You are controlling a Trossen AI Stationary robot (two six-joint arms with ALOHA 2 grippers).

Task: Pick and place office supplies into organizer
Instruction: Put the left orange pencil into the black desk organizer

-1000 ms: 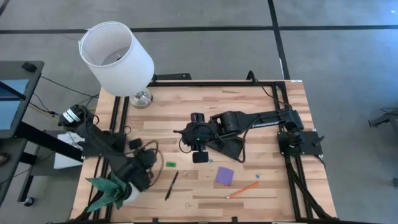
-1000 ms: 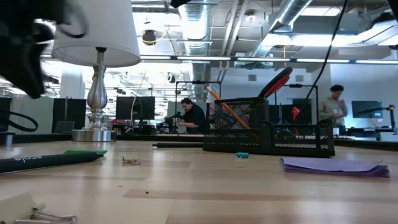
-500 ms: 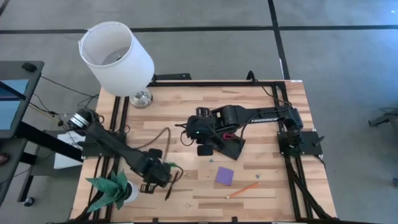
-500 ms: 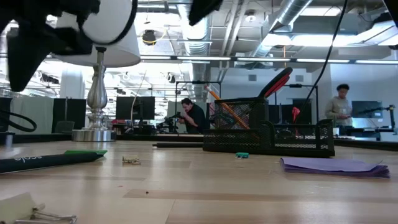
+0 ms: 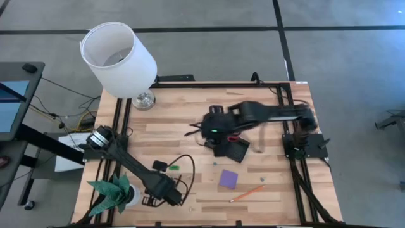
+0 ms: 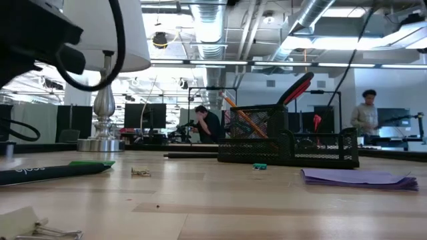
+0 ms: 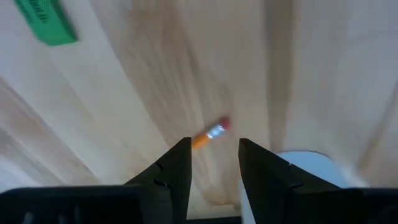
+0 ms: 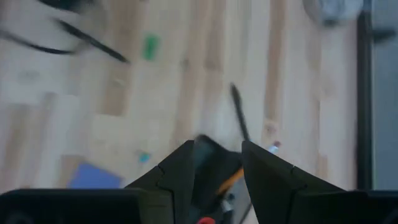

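Observation:
The black mesh organizer (image 5: 233, 147) stands mid-table; in the low view the organizer (image 6: 287, 143) holds red scissors (image 6: 297, 87) and orange pencils (image 6: 241, 120). My right gripper (image 5: 214, 131) hovers open at its far-left side, and the organizer (image 8: 217, 165) shows between its fingers. My left gripper (image 5: 168, 192) hangs open near the table's near edge, right of the plant. Just past the left gripper (image 7: 214, 158) lies an orange pencil end with a pink eraser (image 7: 211, 132). On the table lie a purple note pad (image 5: 228, 178), an orange pencil (image 5: 247, 193) and a green piece (image 5: 172, 168).
A white-shaded lamp (image 5: 120, 60) stands at the far-left corner and a green paper plant in a white pot (image 5: 114, 195) at the near-left corner. A black pen (image 6: 53, 172), small clips (image 6: 140, 173) and a teal bit (image 6: 259, 166) lie on the wood. People stand in the room beyond.
My left gripper has swung from beside the plant toward the table's near edge, ending over the spot where a dark pen lay. My right gripper has drawn back toward the right and far side, across the organizer. Nothing on the table has visibly shifted.

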